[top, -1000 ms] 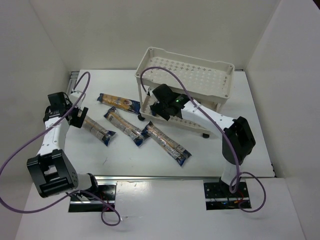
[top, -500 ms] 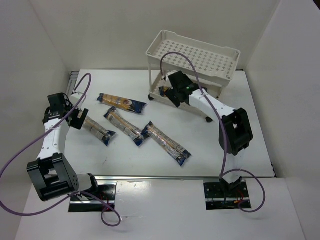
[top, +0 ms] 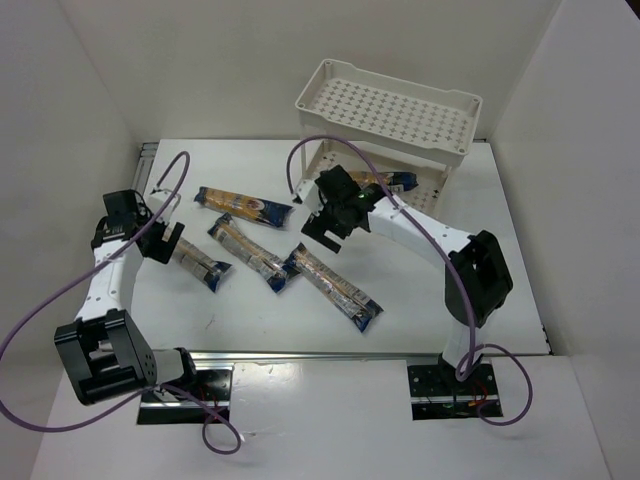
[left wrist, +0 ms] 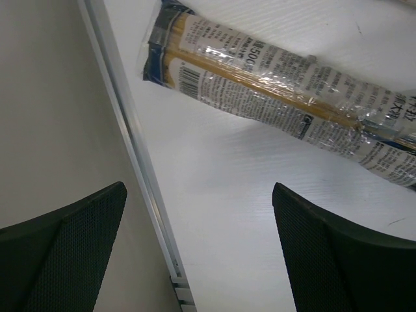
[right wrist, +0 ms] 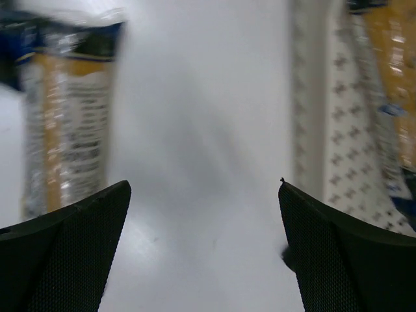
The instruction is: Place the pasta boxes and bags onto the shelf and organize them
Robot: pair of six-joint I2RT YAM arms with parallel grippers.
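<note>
The cream shelf (top: 390, 105) stands at the back right. One spaghetti packet (top: 385, 183) lies on its lower tray. Several more packets lie on the table: one at the back (top: 243, 205), one in the middle (top: 250, 252), one nearer the front (top: 335, 287) and one at the left (top: 195, 258). My right gripper (top: 325, 215) is open and empty just in front of the shelf's lower tray (right wrist: 325, 130), with a packet (right wrist: 68, 117) to its left. My left gripper (top: 160, 235) is open and empty over the table's left edge, close to the left packet's end (left wrist: 279, 97).
A metal rail (left wrist: 140, 175) runs along the table's left edge, with the enclosure wall beyond it. White walls close in the back and both sides. Purple cables loop from both arms.
The shelf has shifted back and to the right. My right gripper has pulled out of the lower tier to the front, with a packet lying there. My left gripper moved slightly forward.
</note>
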